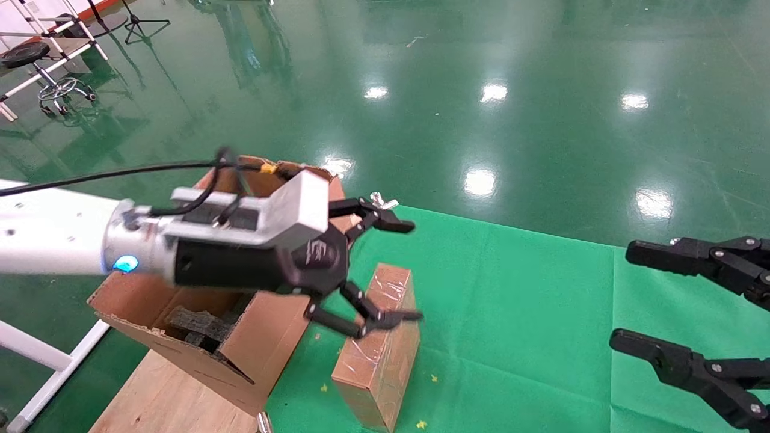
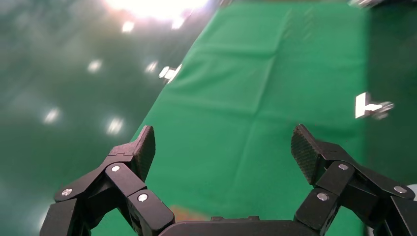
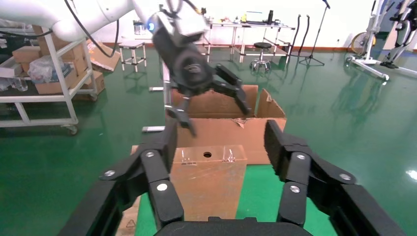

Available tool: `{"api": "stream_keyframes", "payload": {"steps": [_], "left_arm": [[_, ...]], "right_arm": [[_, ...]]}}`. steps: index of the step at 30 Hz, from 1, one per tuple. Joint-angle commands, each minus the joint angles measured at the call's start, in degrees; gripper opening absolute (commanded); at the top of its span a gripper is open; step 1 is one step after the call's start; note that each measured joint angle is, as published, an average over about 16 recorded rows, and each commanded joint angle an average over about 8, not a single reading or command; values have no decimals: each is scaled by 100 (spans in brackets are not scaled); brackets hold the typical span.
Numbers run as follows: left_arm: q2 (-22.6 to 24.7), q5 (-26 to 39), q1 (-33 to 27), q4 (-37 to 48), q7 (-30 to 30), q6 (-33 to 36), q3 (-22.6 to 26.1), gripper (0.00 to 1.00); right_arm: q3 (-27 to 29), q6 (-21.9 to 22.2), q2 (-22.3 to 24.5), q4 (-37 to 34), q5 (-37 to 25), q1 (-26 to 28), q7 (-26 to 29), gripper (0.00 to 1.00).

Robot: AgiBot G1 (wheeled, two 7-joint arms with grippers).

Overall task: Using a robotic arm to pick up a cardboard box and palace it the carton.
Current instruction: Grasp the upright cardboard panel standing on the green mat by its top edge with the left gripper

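Observation:
The cardboard box (image 1: 379, 352), narrow, brown and taped, stands on the green cloth just right of the carton (image 1: 240, 355). The right wrist view shows the cardboard box (image 3: 209, 182) with a round hole in its top face, and the carton (image 3: 231, 132) behind it. Black foam lies inside the carton. The robotic arm's left gripper (image 1: 412, 270) hangs open over the box's top end, apart from it; it shows as the left gripper (image 3: 216, 115) above the box. Nothing sits between its fingers (image 2: 222, 140). My right gripper (image 1: 622, 296) is closing at the right edge.
The green cloth (image 1: 511, 313) covers the table to the right of the box. The carton rests on a wooden board (image 1: 162, 391) beside a white frame (image 1: 54, 361). A metal clamp (image 1: 382, 201) marks the cloth's far edge. Stool (image 1: 36, 60) and shelving stand far off.

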Motion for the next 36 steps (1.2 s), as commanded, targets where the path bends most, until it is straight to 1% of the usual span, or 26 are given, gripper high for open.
{"api": "stream_keyframes", "payload": {"steps": [1, 5, 10, 14, 28, 33, 36], "left_arm": [[41, 409, -174, -28, -167, -120, 132, 100], [183, 996, -767, -32, -1077, 87, 439, 100], [329, 1435, -1422, -29, -2191, 521, 769, 100], [458, 1685, -1799, -24, -2914, 786, 1115, 100], [897, 2158, -2783, -21, -4789, 911, 2640, 100], [1165, 2294, -3206, -12, -5551, 950, 3365, 100], [1376, 2541, -3533, -11, -6095, 960, 3896, 100]], "right_arm": [[0, 0, 0, 0, 0, 0, 0, 0], [0, 0, 0, 0, 0, 0, 0, 0], [0, 0, 0, 0, 0, 0, 0, 0], [0, 0, 0, 0, 0, 0, 0, 0], [-1, 0, 0, 0, 0, 0, 0, 0], [-1, 0, 0, 0, 1, 0, 0, 0], [-1, 0, 0, 0, 1, 0, 0, 0]]}}
